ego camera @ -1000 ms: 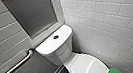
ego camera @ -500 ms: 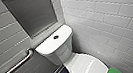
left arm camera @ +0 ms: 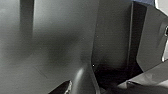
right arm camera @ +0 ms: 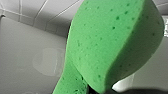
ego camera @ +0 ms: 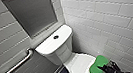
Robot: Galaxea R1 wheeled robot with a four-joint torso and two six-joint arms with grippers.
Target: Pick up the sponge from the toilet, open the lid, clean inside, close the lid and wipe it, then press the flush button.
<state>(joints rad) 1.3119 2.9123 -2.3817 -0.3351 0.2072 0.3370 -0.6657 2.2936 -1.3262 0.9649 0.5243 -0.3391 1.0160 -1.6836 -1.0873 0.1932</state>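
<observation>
The sponge has visibly shifted over the last second — it now sits low over the front of the closed lid, clenched in the right gripper. Pickup looks done. Whether this comes before the opening or is the last wipe, I cannot tell. The flush button on the tank top is well apart — pressing it remains.

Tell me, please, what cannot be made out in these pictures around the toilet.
- Head view: the front of the lid is cut off by the lower edge, and the sponge covers part of it.
- Right wrist view: the sponge, close up, hides what lies behind it.
- Left wrist view: dark blurred shapes cannot be identified.
</observation>
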